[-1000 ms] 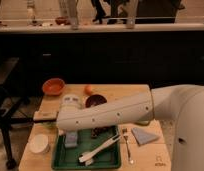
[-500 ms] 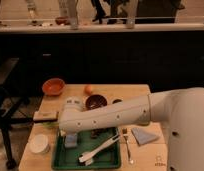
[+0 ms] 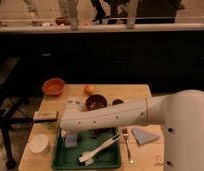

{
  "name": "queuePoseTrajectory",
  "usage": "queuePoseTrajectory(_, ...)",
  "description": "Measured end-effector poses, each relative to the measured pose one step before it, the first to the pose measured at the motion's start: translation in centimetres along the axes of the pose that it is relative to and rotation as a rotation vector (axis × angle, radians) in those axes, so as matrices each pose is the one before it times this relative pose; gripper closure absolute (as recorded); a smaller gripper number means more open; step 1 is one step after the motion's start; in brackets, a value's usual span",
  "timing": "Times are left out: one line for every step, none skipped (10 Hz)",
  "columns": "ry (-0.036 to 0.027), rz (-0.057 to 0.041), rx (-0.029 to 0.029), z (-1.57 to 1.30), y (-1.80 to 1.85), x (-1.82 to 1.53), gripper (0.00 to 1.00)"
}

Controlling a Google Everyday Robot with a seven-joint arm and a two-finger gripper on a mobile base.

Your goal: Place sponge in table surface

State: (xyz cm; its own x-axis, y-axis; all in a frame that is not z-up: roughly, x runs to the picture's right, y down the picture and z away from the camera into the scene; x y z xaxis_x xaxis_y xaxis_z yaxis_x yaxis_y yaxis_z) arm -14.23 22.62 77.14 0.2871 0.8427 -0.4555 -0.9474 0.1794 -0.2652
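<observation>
The sponge, a small grey-blue block, lies in the left part of the green tray on the light wooden table surface. My white arm reaches from the right across the tray. Its gripper hangs under the arm's left end, largely hidden by the arm. It is open, just above the sponge's left side. I cannot tell whether it touches the sponge.
In the tray lies a white utensil, with a fork at the tray's right edge. On the table are an orange bowl, an orange fruit, a dark bowl, a folded blue-grey cloth, a white cup and a tan-topped block.
The arm has sunk lower and lies flatter over the tray, its end a little further right. The sponge has stayed in place.
</observation>
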Motion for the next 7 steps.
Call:
queuePoseTrajectory(0.012,-0.01415,0.00771,0.519,0.155,0.052,0.2)
queuePoseTrajectory(0.0095,-0.01153,0.00514,0.377,0.207,0.0,0.2)
queuePoseTrajectory(0.00809,-0.00849,0.00594,0.297,0.106,-0.007,0.2)
queuePoseTrajectory(0.00728,-0.00614,0.00819,0.189,0.029,0.041,0.2)
queuePoseTrajectory(0.00474,-0.0097,0.00891,0.079,0.202,0.087,0.2)
queuePoseTrajectory(0.00033,-0.014,0.00027,0.052,0.689,0.011,0.2)
queuePoseTrajectory(0.00733,-0.00534,0.01409,0.077,0.298,0.163,0.2)
